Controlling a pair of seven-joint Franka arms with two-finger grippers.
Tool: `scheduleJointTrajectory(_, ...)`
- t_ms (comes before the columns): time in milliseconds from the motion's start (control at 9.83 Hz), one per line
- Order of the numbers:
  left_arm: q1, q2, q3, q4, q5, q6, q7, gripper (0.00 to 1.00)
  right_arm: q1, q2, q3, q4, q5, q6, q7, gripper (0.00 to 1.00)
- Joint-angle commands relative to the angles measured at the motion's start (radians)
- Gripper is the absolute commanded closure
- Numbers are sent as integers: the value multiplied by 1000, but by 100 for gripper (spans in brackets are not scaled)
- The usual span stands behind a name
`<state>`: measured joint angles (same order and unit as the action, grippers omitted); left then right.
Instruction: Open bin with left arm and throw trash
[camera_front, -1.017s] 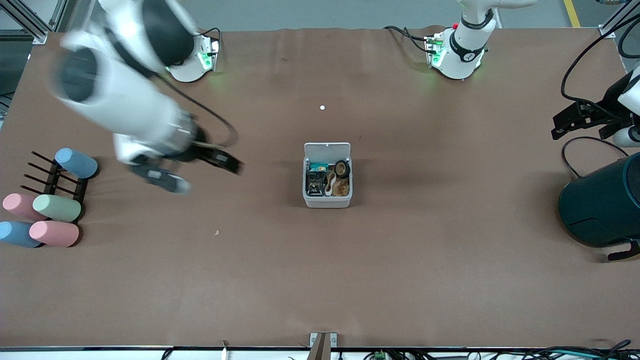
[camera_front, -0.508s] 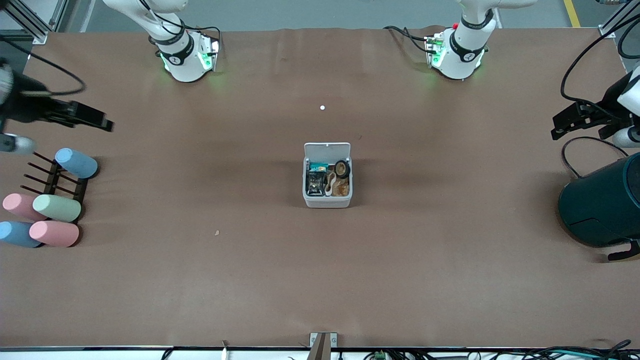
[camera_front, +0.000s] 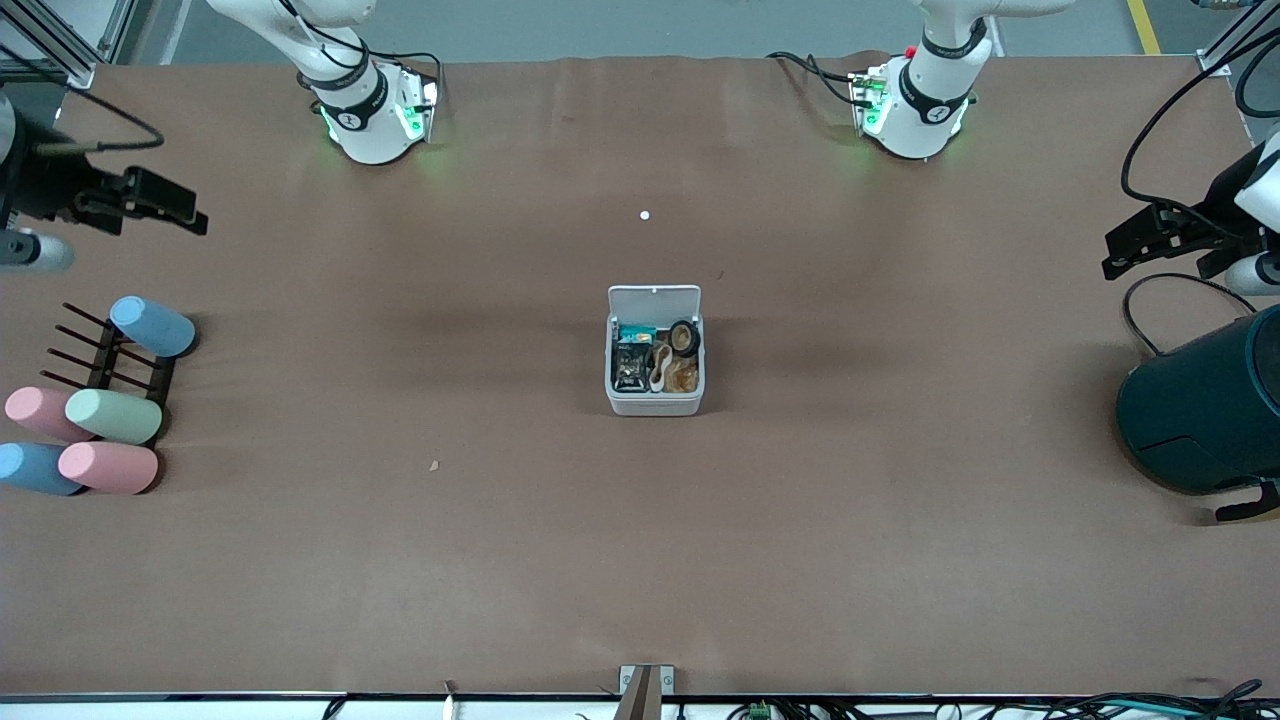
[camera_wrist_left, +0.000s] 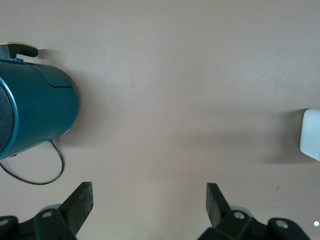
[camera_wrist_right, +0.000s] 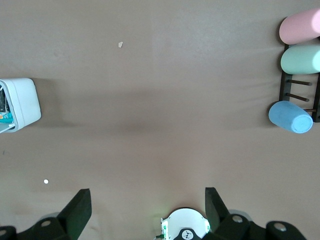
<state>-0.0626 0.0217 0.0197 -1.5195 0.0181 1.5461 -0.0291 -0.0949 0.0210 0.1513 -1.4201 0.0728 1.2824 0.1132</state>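
A small white box sits mid-counter, lid up at its 12 o'clock edge, with small items inside: wrapper, band loop, tape ring. Left gripper hangs empty with fingers spread over the counter's 3 o'clock edge; right gripper likewise at 9 o'clock. The brown counter also carries pastel cups and a teal bin.
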Motion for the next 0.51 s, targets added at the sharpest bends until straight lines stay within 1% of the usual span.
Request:
scheduleJointTrajectory(0, -2, 0, -1, 10, 5, 0, -9, 0, -11, -42, -1, -54, -2, 25, -3, 0)
scheduleJointTrajectory(407, -5, 6, -1, 10, 9, 0, -5, 0, -19, -35, -1, -39, -4, 52, 6, 0)
